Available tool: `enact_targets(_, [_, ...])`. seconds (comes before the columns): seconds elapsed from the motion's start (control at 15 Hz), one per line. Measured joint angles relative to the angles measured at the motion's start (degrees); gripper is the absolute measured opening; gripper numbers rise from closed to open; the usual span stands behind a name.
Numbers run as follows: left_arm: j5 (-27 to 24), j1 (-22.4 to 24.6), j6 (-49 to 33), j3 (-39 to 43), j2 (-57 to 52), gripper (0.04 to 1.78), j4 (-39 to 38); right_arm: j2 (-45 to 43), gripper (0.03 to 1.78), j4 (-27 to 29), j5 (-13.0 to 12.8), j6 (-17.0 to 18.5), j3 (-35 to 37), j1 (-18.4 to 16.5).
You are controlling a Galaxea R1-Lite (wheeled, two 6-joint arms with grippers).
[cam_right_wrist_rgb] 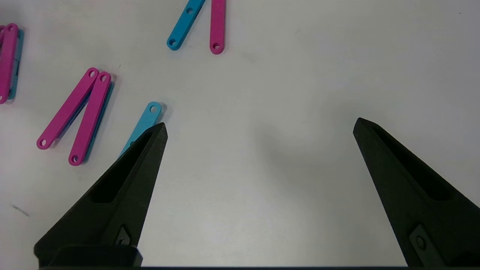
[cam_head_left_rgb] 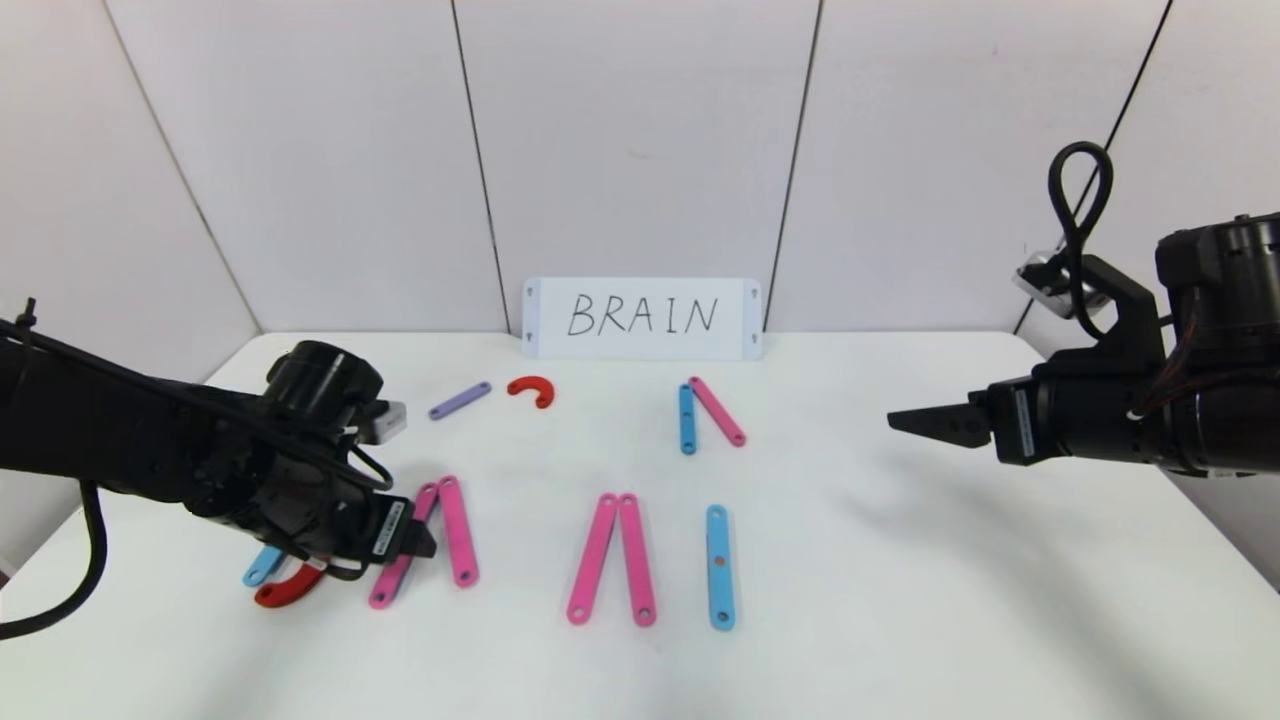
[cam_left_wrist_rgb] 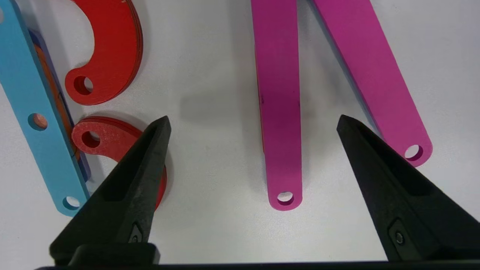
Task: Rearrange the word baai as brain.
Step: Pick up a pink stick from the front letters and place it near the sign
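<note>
The big letters lie flat on the white table (cam_head_left_rgb: 900, 600). At front left a light-blue bar (cam_left_wrist_rgb: 33, 112) with two red curved pieces (cam_left_wrist_rgb: 112, 56) makes the B, mostly hidden under my left arm in the head view. Beside it lie two pink bars (cam_head_left_rgb: 455, 530). My left gripper (cam_left_wrist_rgb: 253, 123) is open, low over the table, its jaws straddling the end of one pink bar (cam_left_wrist_rgb: 279, 112). A second pink pair (cam_head_left_rgb: 612, 560) and a light-blue bar (cam_head_left_rgb: 719, 567) lie at centre. My right gripper (cam_head_left_rgb: 905, 420) is open and empty above the right side.
A white card handwritten BRAIN (cam_head_left_rgb: 642, 318) stands against the back wall. A lilac bar (cam_head_left_rgb: 460, 400) and a red curved piece (cam_head_left_rgb: 531, 389) lie at back left. A light-blue bar (cam_head_left_rgb: 687, 419) and a pink bar (cam_head_left_rgb: 717, 411) lie at back centre.
</note>
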Motion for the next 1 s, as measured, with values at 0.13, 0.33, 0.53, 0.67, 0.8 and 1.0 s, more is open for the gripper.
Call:
enact_targets(0.13, [0.0, 0.0, 0.0, 0.0, 0.5, 1.25, 0.0, 0.0, 1.73, 0.0, 0.0, 0.0, 0.0, 0.0])
enact_targets(0.33, [0.0, -0.1, 0.0, -0.1, 1.2, 0.68, 0.0, 0.0, 1.73, 0.1, 0.0, 0.0, 0.0, 0.1])
enact_targets(0.53, [0.0, -0.2, 0.0, -0.1, 1.4, 0.31, 0.0, 0.0, 1.73, 0.1, 0.0, 0.0, 0.1, 0.1])
enact_targets(0.67, [0.0, -0.2, 0.0, -0.1, 1.4, 0.3, 0.0, 0.0, 1.73, 0.1, 0.0, 0.0, 0.1, 0.1])
enact_targets(0.8, [0.0, -0.2, 0.0, -0.1, 1.2, 0.3, 0.0, 0.0, 1.73, 0.0, 0.0, -0.1, 0.2, 0.2])
enact_targets(1.0, [0.0, -0.3, -0.1, -0.1, -0.1, 0.3, 0.0, -0.1, 1.73, 0.0, 0.0, -0.1, 0.4, 0.2])
